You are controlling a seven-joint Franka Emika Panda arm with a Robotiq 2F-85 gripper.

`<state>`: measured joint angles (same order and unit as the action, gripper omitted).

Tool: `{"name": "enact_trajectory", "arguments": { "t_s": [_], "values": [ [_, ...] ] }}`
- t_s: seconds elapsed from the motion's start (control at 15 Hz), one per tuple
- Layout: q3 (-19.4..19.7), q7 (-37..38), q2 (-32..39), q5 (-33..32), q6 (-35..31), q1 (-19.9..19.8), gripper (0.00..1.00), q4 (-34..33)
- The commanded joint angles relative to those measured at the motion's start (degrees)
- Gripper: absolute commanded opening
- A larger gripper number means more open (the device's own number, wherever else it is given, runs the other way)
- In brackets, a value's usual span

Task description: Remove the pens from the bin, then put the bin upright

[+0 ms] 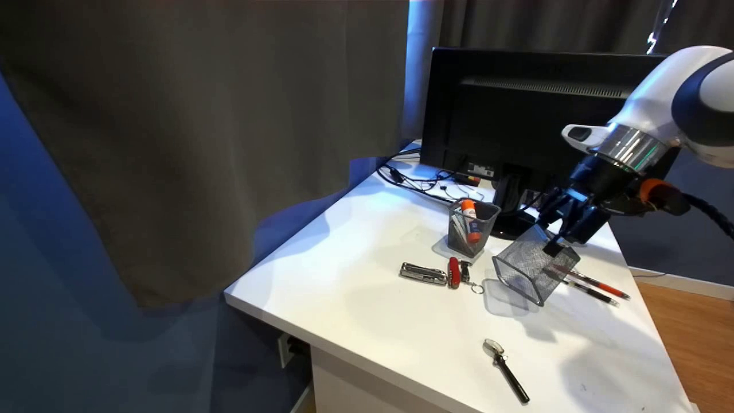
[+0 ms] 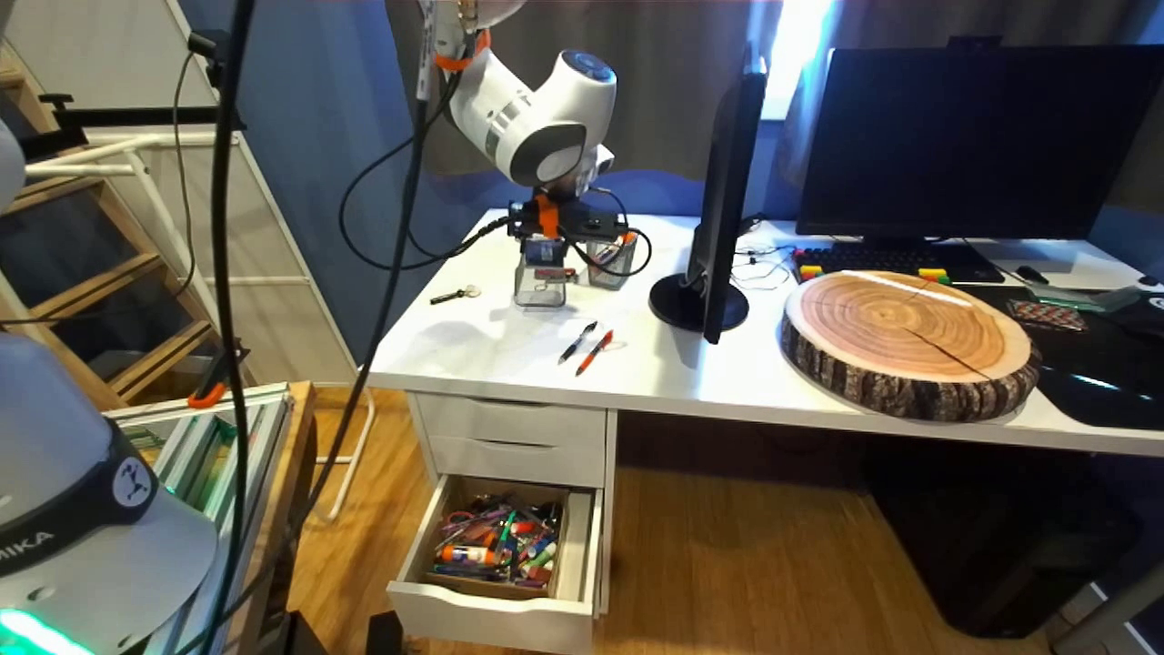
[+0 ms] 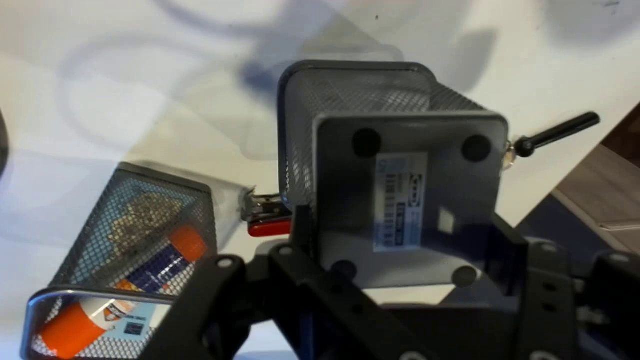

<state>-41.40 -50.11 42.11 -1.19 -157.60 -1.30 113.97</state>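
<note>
Fingers (image 3: 301, 232) clamped on the bin (image 3: 400, 190), one against each side near its base. Bin tilted, mouth angled down; contact between its rim and the bench (image 1: 344, 287) cannot be confirmed. Black pen (image 2: 577, 343) and red-orange pen (image 2: 595, 353) lie side by side on the bench, outside the bin. Also there: upright mesh holder (image 1: 484, 225) containing a glue stick (image 1: 471, 218).

Dark curtains (image 1: 229, 143) hang before a blue wall (image 1: 57, 229), and a bright strip of window (image 2: 798, 55) shows between them. Under the white counter (image 1: 344, 264), two drawers (image 2: 514, 418) are closed; a lower drawer (image 2: 496, 620) stands pulled out above the wood floor (image 2: 709, 555). Soft shadows (image 1: 605, 367) cross the counter.
</note>
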Motion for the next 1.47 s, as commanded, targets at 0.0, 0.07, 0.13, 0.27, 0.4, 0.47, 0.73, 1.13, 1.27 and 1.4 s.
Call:
{"name": "enact_trajectory", "arguments": {
  "t_s": [0.0, 0.07, 0.13, 0.27, 0.4, 0.47, 0.73, 1.13, 1.27, 1.4],
  "values": [
    [-11.2, -11.5, 2.8, 4.6, -2.2, -11.7, 0.53, 5.8],
    [-12.9, -13.4, 3.5, 4.8, -2.1, -13.7, 0.53, 6.9],
    [-14.6, -15.2, 4.6, 4.9, -2.3, -15.6, 0.53, 7.9],
    [-17.4, -18.1, 7.5, 5.3, -2.2, -18.8, 0.53, 9.5],
    [-18.8, -20.3, 10.1, 4.7, -3.8, -20.9, 0.53, 11.2],
    [-18.7, -20.1, 10.4, 4.4, -4.4, -21.0, 0.53, 11.9],
    [-18.6, -20.3, 13.3, 2.7, -8.8, -21.9, 0.53, 13.8],
    [-17.4, -18.0, 18.3, -0.9, -21.1, -22.2, 0.53, 15.6],
    [-16.9, -16.9, 19.5, -3.3, -24.8, -22.8, 0.53, 16.4],
    [-15.1, -14.3, 18.8, -5.4, -26.3, -22.0, 0.53, 16.7]
  ]
}}
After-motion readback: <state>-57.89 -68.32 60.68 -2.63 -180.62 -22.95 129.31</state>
